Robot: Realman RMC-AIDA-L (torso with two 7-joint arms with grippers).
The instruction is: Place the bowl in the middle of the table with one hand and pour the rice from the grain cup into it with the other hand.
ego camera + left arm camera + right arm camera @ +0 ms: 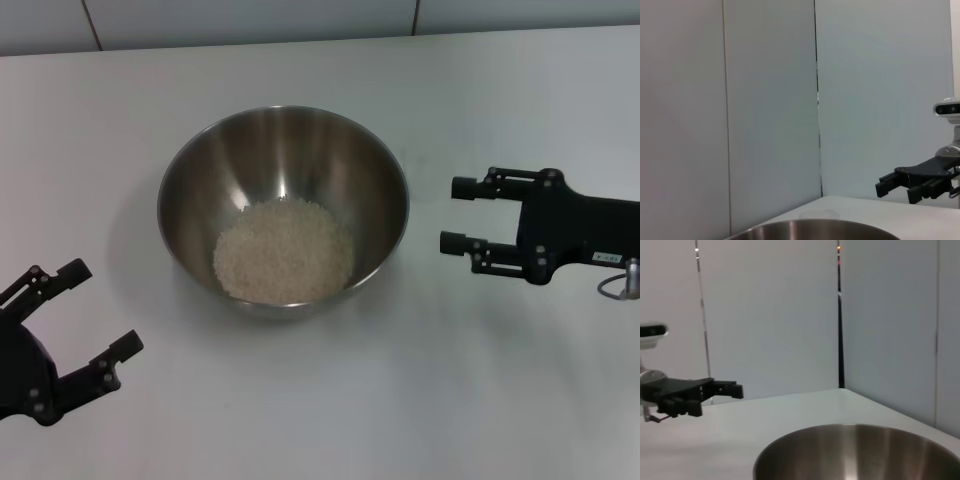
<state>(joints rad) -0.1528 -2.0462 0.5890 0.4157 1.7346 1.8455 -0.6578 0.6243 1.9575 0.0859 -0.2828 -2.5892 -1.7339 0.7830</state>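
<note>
Sitting mid-table, the bowl (283,210) is upright on the white table (480,400), with the rice (284,251) in a pale heap on its bottom, slightly toward the near side. Left gripper (85,315) is at the near-left corner of the head view, well apart from the bowl, fingers spread wide, nothing between them, touching nothing. Right gripper (456,214) is off the bowl's right side, near the rim but clear of it, fingers pointing at the bowl, parted with an empty gap, holding nothing. Grain cup: only a faint translucent shape (819,215) on the table beyond the bowl rim in the left wrist view; can't confirm more than that. Right wrist view shows the bowl rim (860,430) close up and the left gripper (737,390) across the table, empty.
</note>
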